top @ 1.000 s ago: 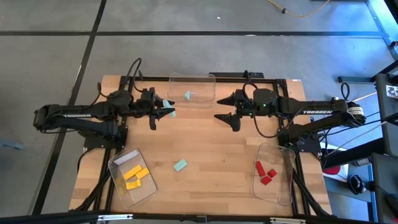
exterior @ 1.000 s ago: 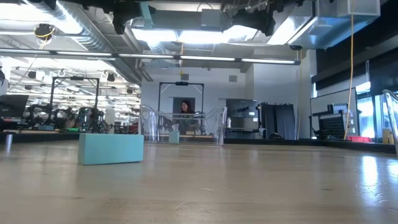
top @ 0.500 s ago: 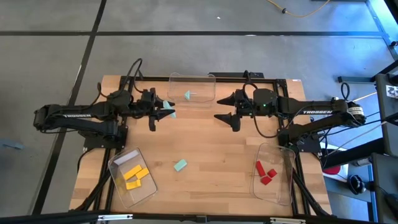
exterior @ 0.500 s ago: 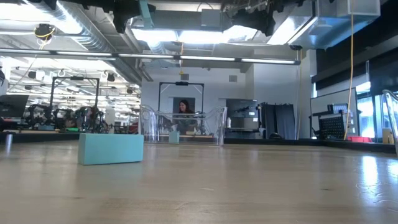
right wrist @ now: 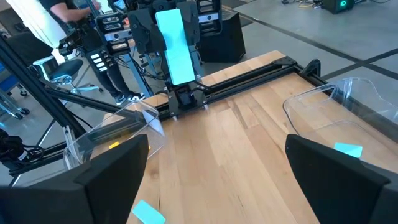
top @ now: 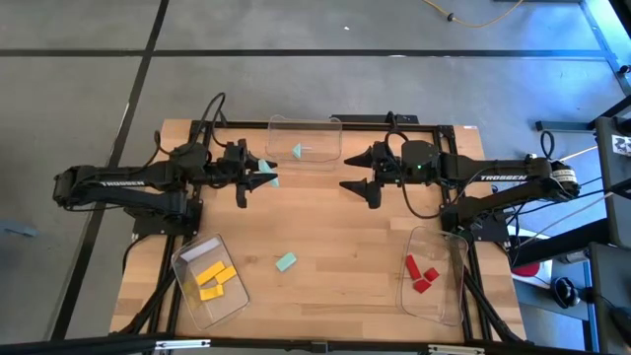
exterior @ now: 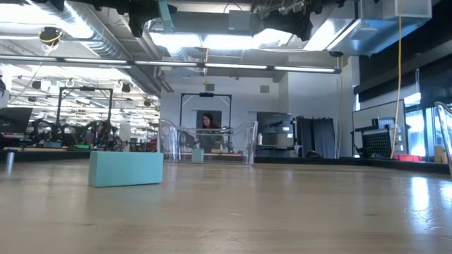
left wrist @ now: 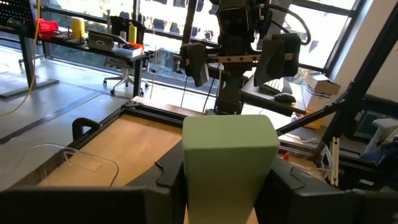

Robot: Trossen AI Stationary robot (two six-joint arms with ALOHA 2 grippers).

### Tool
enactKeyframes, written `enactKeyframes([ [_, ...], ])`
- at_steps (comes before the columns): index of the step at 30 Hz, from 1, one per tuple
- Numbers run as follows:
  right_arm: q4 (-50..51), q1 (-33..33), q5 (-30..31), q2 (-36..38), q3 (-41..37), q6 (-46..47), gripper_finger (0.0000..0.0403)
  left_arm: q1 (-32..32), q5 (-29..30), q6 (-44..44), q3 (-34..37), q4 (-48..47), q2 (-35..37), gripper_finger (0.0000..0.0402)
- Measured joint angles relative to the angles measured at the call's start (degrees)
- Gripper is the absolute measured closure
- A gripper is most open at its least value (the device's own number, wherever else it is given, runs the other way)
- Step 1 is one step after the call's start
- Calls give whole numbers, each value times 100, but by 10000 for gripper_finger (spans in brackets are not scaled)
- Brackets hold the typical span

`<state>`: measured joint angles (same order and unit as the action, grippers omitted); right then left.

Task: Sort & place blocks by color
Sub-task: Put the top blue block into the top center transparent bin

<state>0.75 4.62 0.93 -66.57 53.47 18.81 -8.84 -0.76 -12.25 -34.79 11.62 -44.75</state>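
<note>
My left gripper [top: 266, 174] hangs over the table's far left part, shut on a mint-green block [left wrist: 230, 152], which also shows in the right wrist view [right wrist: 175, 43]. My right gripper [top: 347, 172] faces it from the right, open and holding nothing. A second mint-green block [top: 286, 261] lies flat on the table near the middle [exterior: 126, 168]. A third lies in the clear bin [top: 306, 130] at the far edge. Yellow blocks [top: 213, 280] lie in the near-left bin, red blocks [top: 422, 273] in the near-right bin. My left gripper pinches the mint-green block by its two opposite side faces [left wrist: 189, 168] between its two fingers. The fingers are level and point toward the table's right. The block stands nearly upright in the hold, lifted well clear of the table, its upper end [right wrist: 169, 18] above the fingers.
The near-left bin [top: 187, 258] and the near-right bin [top: 455, 286] stand by the front corners. Bare wood lies between the two arms and around the loose block. A person shows in the room far beyond the table.
</note>
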Motion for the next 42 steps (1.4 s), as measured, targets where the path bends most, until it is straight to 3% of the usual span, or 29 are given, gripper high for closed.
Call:
enactKeyframes([
  [15, 0, 0, 0, -2, 0, 19, 23, 0, 57, 108, 0, 1, -8, 283],
  [22, 0, 1, 0, -2, 0, 20, 23, -197, 476, -93, -266, -258, -616, 283],
  [27, -4, 0, 0, -2, 0, 39, 23, -852, 464, 116, -1220, -1227, -1548, 283],
  [35, -3, 0, 0, -2, 0, 57, 23, -2213, 189, 950, -3166, -2954, -3714, 283],
  [42, -2, 0, -1, -2, 0, 61, 23, -2622, 54, 1118, -4293, -3778, -5498, 283],
])
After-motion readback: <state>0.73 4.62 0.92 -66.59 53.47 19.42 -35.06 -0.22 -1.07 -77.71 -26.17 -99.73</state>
